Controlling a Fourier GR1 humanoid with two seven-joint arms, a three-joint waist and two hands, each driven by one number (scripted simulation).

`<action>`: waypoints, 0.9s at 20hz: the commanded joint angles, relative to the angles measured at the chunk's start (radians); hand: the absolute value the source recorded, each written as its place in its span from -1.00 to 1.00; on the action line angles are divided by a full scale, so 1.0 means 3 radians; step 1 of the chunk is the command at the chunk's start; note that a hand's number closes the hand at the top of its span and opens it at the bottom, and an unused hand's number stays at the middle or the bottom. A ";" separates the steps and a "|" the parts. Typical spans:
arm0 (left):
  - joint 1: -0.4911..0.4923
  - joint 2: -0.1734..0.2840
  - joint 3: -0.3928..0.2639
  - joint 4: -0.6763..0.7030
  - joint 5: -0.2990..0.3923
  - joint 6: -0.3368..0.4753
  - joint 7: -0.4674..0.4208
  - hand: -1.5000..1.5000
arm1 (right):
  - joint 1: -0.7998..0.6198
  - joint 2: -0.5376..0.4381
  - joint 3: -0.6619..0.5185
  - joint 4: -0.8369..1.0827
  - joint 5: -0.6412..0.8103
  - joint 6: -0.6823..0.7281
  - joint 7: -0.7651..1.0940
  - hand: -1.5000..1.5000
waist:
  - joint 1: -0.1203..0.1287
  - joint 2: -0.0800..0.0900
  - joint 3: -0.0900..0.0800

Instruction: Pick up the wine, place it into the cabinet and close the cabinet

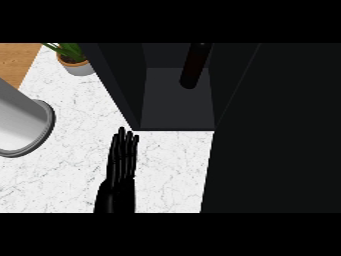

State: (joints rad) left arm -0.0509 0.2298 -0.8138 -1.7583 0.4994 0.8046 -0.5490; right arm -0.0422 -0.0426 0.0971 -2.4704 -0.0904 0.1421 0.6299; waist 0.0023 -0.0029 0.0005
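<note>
One hand [121, 160] shows, black, coming up from the lower edge over the white marbled worktop [55, 175]. Fingers straight, held together, pointing toward the cabinet [177, 100]; they hold nothing. Which arm it belongs to is hard to say from placement alone; it lies left of centre, so probably the left. No second hand is visible.

Wine bottle [195, 65]: dark, upright, already standing inside the open cabinet toward the back, on the grey floor of the compartment. Placement looks done.

Cabinet door [284, 130]: a large dark panel fills the right side, seemingly the door swung open. Closing it appears to be the remaining step.

To do it well: get a flat hand behind the door's outer edge, sweep it round in one smooth arc, keep the other arm out of the opening, and avoid nudging the bottle.

Also present: a big grey cylinder [10, 125] at the left, and a potted plant [73, 57] at the far left corner.

Writing: none readable; no label visible on the bottle.
</note>
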 commanded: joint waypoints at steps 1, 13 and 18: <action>0.0148 0.0270 0.0015 -0.0278 -0.0002 -0.0203 0.0068 -1.00 | 0.0047 -0.0003 0.0140 -0.0355 -0.0393 0.0007 0.0399 1.00 | -0.0006 -0.0001 -0.0002; 0.0834 0.0947 0.0440 -0.0716 0.0202 -0.0914 -0.0161 -1.00 | 0.0358 0.0096 0.0721 -0.0390 -0.0259 0.0211 0.0372 1.00 | -0.0006 -0.0003 -0.0005; 0.0868 0.1097 0.0753 -0.1002 0.0376 -0.0957 0.0026 -1.00 | 0.0601 0.0138 0.0838 -0.0320 -0.0549 0.0193 0.0413 1.00 | -0.0013 0.0001 0.0000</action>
State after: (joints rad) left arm 0.2083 0.5384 -0.6414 -2.0268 0.5910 0.5275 -0.5685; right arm 0.0727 -0.0146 0.2972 -2.4718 -0.1375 0.2173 0.7084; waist 0.0015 -0.0032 0.0000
